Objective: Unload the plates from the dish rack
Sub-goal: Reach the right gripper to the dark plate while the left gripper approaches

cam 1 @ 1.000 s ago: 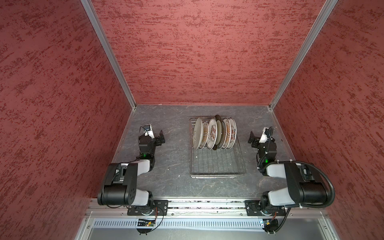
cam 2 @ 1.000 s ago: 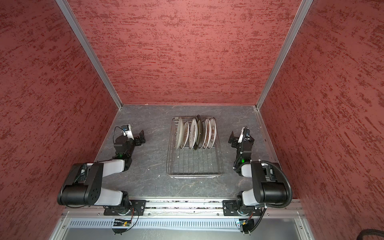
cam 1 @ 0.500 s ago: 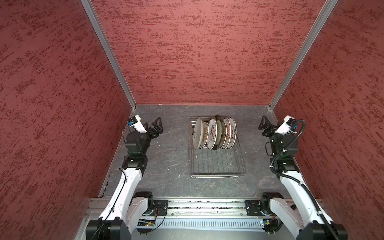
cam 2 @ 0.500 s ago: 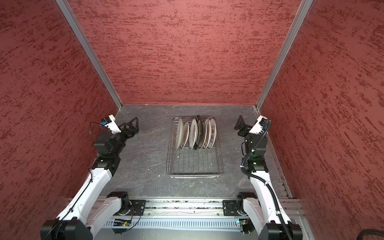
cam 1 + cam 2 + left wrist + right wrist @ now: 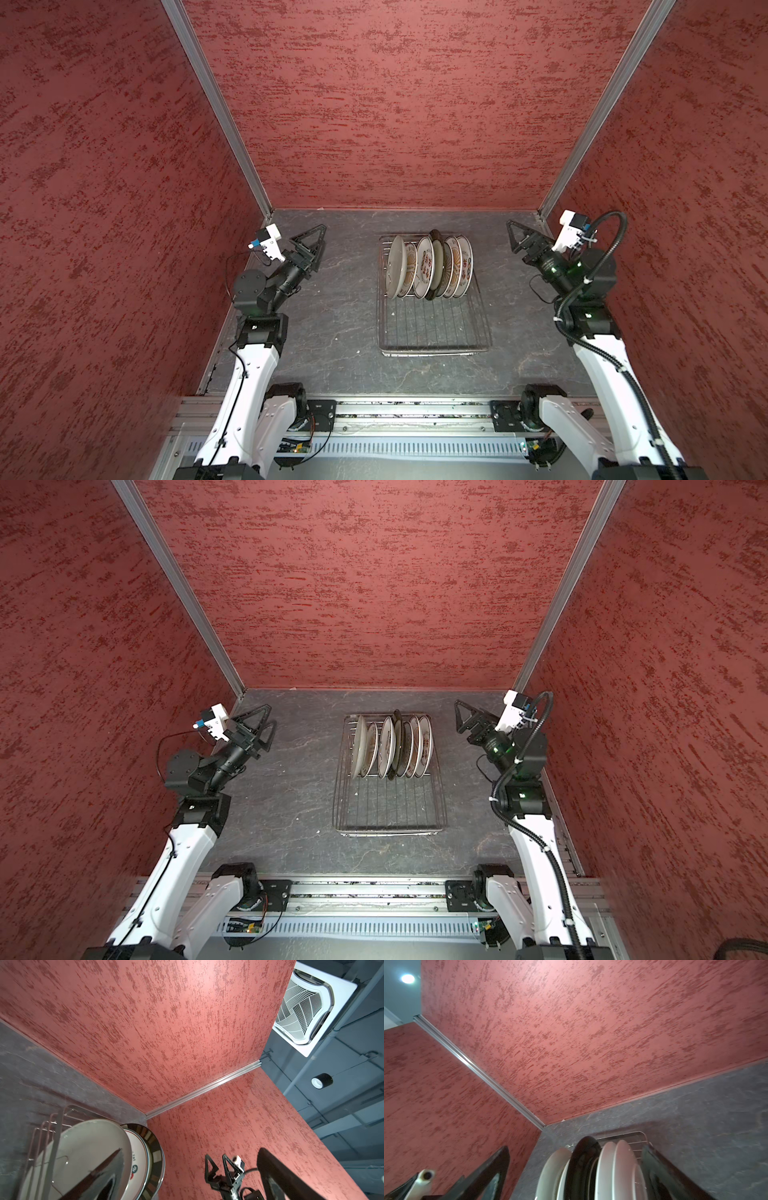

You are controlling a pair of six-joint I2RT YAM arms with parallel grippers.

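Note:
The dish rack, a silver wire grid, lies mid-table in both top views. Several plates stand on edge in its far end: a plain off-white one leftmost, a dark-rimmed one in the middle, patterned white ones around it. My left gripper hangs open in the air left of the rack, pointing at the plates. My right gripper hangs open to the right, facing the plates. Neither touches anything.
Red textured walls close in the grey stone tabletop on three sides. The near half of the rack holds nothing. Both arm bases sit on a metal rail along the front edge.
Both arms have unfolded from a low tucked pose and risen. The grippers have risen higher above the table and moved toward the far wall on either side of the rack, staying open.

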